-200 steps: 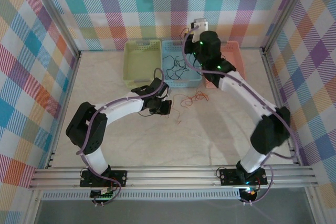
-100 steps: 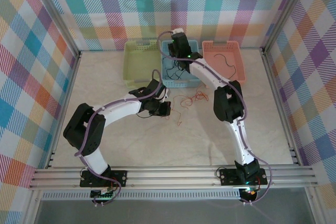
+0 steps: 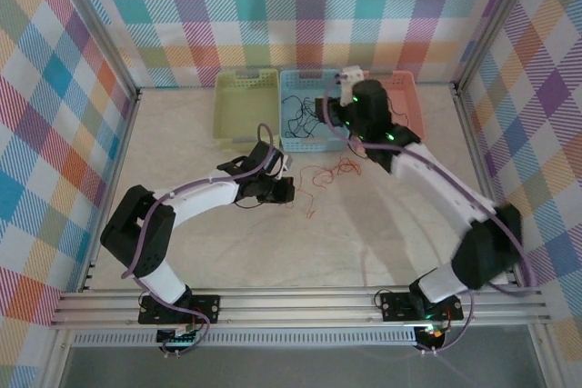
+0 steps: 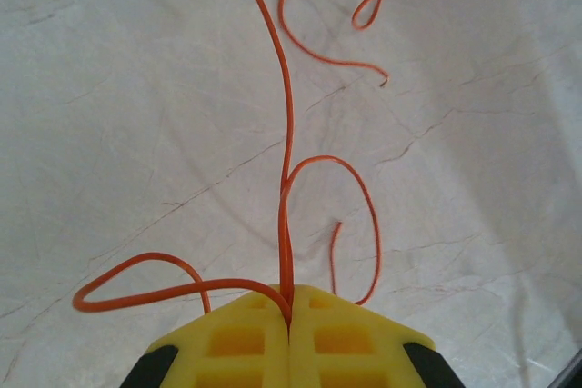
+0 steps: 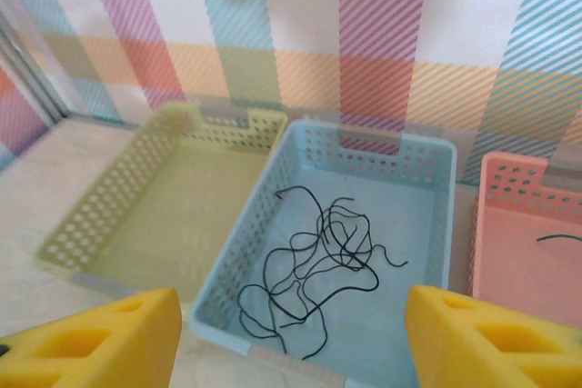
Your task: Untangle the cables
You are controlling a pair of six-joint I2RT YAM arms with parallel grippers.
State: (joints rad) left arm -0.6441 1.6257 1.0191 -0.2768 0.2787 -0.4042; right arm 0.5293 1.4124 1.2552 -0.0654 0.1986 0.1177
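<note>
L pincer is clamped fully shut, its two yellow fingers pressed together on one orange wire. On my L wrist cam, that wire comes out of the seam between the fingers, runs straight up the pic and loops off to both sides over the pale marbled desk. On the top cam this pincer sits low at mid-desk, just L of a loose scatter of orange wires lying on the desk in front of the baskets.

R pincer stands wide open w/ nothing between its yellow fingers, one at each bottom corner of the R wrist cam. It hangs by the near rim of the blue basket, looking into it. Inside lies a curly bunch of black wires, toward the near L part of the basket floor. A yellow-green basket sits right beside the blue one on its L. A pink basket sits just R of it, w/ one short black strand on its floor. All three stand in a row along the checked back wall.
</note>
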